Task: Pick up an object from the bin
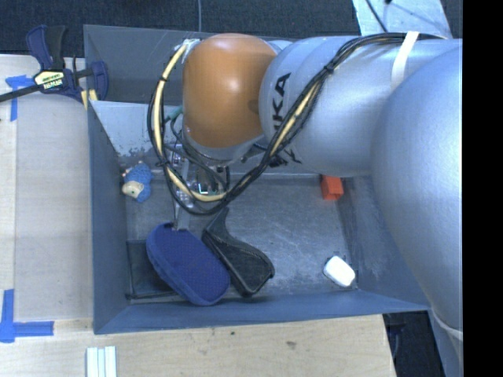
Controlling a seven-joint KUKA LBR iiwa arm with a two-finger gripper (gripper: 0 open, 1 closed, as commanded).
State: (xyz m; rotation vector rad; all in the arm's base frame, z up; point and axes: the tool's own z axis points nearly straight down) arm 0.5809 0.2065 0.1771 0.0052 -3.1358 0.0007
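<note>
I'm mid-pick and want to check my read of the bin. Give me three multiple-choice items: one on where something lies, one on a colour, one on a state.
1. Where in the bin does the small white thing lie?
A. at the lower right of the floor in the camera view
B. in the upper left corner
C. on top of the blue pad

2. What colour is the little block by the far wall?
A. green
B. orange-red
C. white

3. How do the blue oval pad and the dark oval pad lie?
A. far apart, at opposite walls
B. flat on the floor, side by side and touching
C. stacked outside the bin

Answers:
1 A: the white thing sits on the floor close to the lower right walls.
2 B: the block is plainly orange-red against the grey.
3 B: the two pads' edges meet at the lower left of the floor.
</note>
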